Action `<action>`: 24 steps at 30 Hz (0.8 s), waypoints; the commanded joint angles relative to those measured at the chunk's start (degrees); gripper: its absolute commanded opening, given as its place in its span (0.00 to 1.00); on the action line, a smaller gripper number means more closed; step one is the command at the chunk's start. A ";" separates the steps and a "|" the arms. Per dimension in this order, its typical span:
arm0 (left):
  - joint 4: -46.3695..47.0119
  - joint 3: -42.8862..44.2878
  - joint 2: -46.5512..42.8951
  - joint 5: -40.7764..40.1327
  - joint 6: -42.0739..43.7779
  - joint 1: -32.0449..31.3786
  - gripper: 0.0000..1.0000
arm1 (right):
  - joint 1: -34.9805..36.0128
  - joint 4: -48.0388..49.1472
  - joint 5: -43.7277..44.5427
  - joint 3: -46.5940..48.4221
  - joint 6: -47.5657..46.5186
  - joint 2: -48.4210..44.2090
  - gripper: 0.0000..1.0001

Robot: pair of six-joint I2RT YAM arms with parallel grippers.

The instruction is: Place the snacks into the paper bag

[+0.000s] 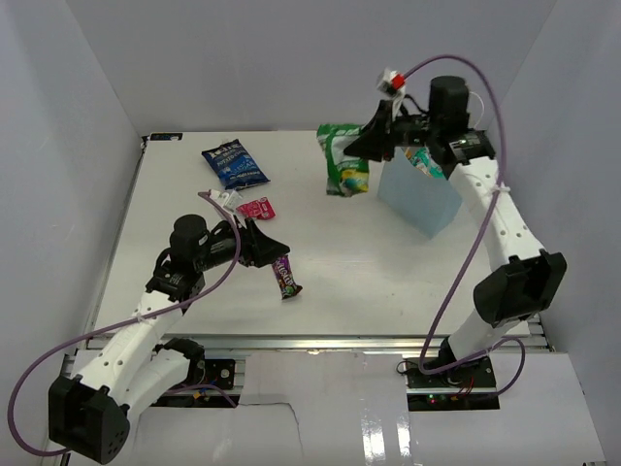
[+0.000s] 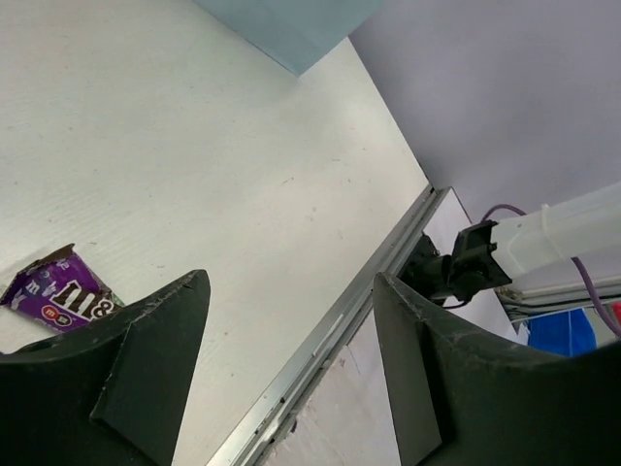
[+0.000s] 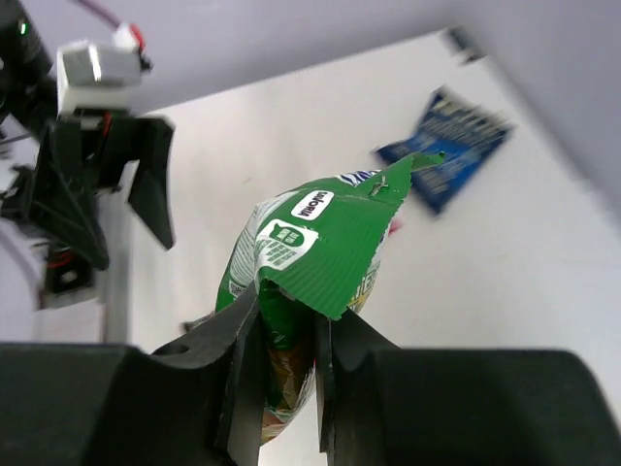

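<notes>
My right gripper [image 1: 361, 146] is shut on the green packet [image 1: 344, 160] and holds it in the air just left of the upright light-blue paper bag [image 1: 422, 202]. In the right wrist view the packet [image 3: 315, 248] hangs between the fingers [image 3: 243, 369]. A teal packet [image 1: 425, 160] sticks out of the bag's top. My left gripper [image 1: 275, 249] is open and empty, just above the dark purple candy bar [image 1: 286, 278], which also shows in the left wrist view [image 2: 60, 296]. The dark blue bag [image 1: 234, 165] and the pink packet [image 1: 258, 209] lie on the table. The orange chip bag is out of view.
White walls enclose the table on the left, back and right. The metal front edge [image 2: 320, 340] of the table runs between my left fingers in the left wrist view. The dark blue bag also shows in the right wrist view [image 3: 448, 146].
</notes>
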 commanded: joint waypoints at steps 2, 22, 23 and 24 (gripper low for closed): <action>0.48 -0.97 1.04 -3.60 -0.69 -0.01 0.78 | -7.90 0.79 5.96 11.65 -3.31 -5.86 0.08; 2.68 -2.46 3.77 -4.65 -0.08 -0.01 0.78 | -25.05 -0.24 17.62 2.81 -17.62 -0.50 0.10; 2.77 -2.46 3.85 -4.74 -0.08 -0.01 0.78 | -25.05 -1.38 15.78 2.01 -18.94 -0.15 0.10; 2.86 -2.64 3.94 -4.74 -0.08 -0.01 0.79 | -25.05 -3.22 14.02 1.31 -19.30 0.20 0.11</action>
